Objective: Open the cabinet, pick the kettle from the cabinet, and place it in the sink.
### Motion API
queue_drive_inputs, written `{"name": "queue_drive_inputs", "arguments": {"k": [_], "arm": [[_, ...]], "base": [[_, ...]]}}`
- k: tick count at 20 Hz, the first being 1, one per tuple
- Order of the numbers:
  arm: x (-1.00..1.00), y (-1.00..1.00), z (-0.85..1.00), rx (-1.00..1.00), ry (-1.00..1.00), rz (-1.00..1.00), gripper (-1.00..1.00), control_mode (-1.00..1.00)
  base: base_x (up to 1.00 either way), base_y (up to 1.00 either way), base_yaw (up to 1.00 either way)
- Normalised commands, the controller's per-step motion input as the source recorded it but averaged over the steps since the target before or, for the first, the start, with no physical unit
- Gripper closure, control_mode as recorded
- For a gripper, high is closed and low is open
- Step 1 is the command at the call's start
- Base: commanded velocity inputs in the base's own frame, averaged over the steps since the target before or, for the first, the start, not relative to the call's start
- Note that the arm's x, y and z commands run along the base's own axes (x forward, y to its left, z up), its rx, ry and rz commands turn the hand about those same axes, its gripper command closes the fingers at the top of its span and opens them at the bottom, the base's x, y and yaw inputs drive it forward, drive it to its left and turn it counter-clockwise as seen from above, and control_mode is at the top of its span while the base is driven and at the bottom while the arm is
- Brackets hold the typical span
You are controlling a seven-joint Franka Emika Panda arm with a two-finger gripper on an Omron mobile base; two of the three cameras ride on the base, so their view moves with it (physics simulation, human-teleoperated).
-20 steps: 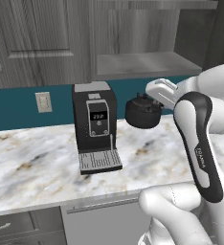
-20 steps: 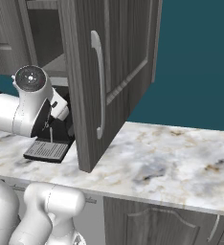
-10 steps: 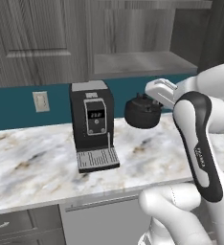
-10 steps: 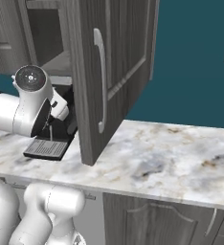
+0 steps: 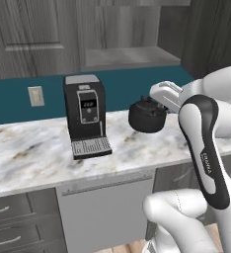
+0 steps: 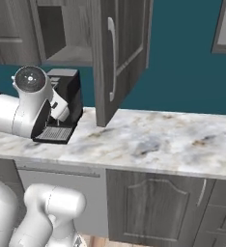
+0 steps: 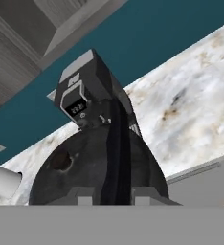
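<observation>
Around kettle (image 7: 85, 167) handle, jaws clamped.

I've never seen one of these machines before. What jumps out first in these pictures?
The big white arm rises in the foreground, its end effector shut on the arched handle of a round black kettle that hangs above the marble counter. To the kettle's left stands a boxy black coffee machine. Above, a dark grey cabinet has its door swung wide open.
</observation>
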Motion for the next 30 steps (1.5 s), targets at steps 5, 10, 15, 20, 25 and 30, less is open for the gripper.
{"name": "queue_drive_inputs", "arguments": {"k": [5,10,15,20,25,30], "arm": [[0.00,0.00,0.00,0.00,0.00,0.00,1.00,1.00],[0.00,0.00,0.00,0.00,0.00,0.00,1.00,1.00],[0.00,0.00,0.00,0.00,0.00,0.00,1.00,1.00],[0.00,0.00,0.00,0.00,0.00,0.00,1.00,1.00],[0.00,0.00,0.00,0.00,0.00,0.00,1.00,1.00],[0.00,0.00,0.00,0.00,0.00,0.00,1.00,1.00]], "base": [[-0.63,0.04,-0.01],[-0.70,0.05,0.00],[-0.60,0.03,0.00],[-0.49,0.02,0.00],[-0.37,0.08,0.13],[-0.16,0.11,0.72]]}}
